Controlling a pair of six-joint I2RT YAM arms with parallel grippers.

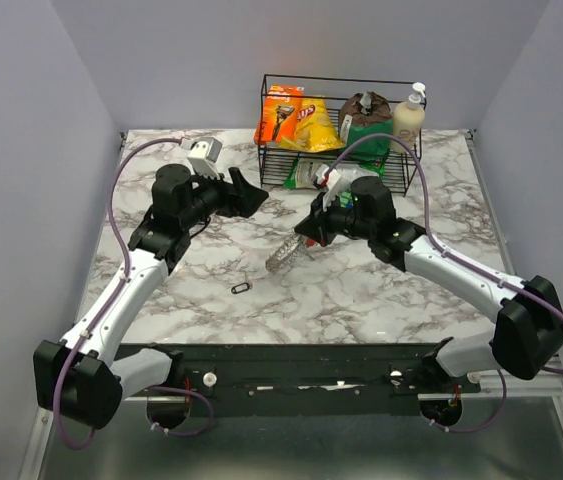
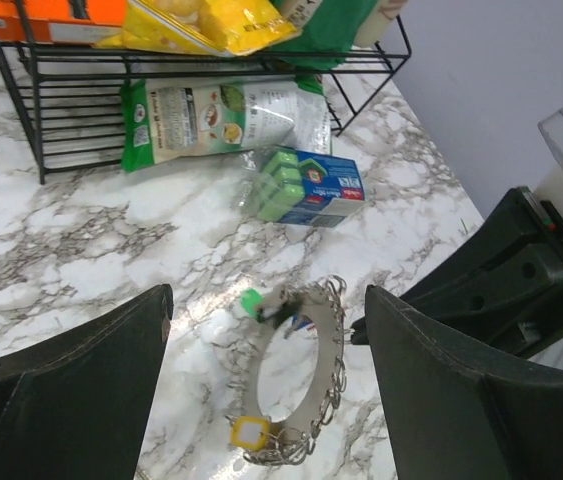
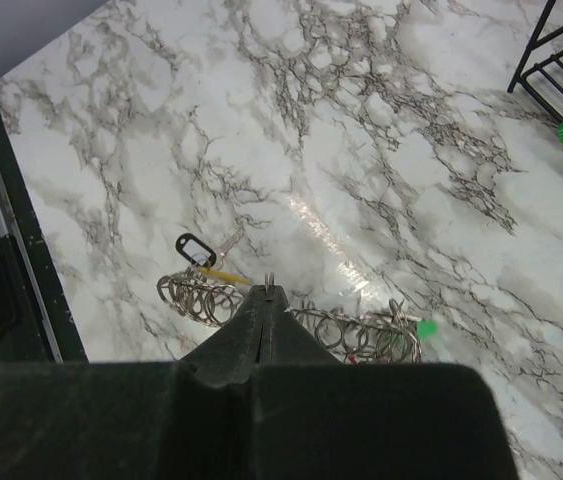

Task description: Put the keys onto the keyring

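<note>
The right gripper (image 3: 266,292) is clamping its jaws on the keyring (image 1: 286,255) at the middle of the tabletop (image 1: 381,290); the left gripper (image 2: 268,295) is holding its jaws wide apart beside it. A dark key (image 1: 240,288) is lying toward the near edge.

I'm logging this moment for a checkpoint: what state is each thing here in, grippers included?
left gripper: open, holding nothing
right gripper: shut on the keyring
keyring: pinched, chain loops draped either side
dark key: flat on the table, off the ring
pump bottle: upright in the wire basket
</note>
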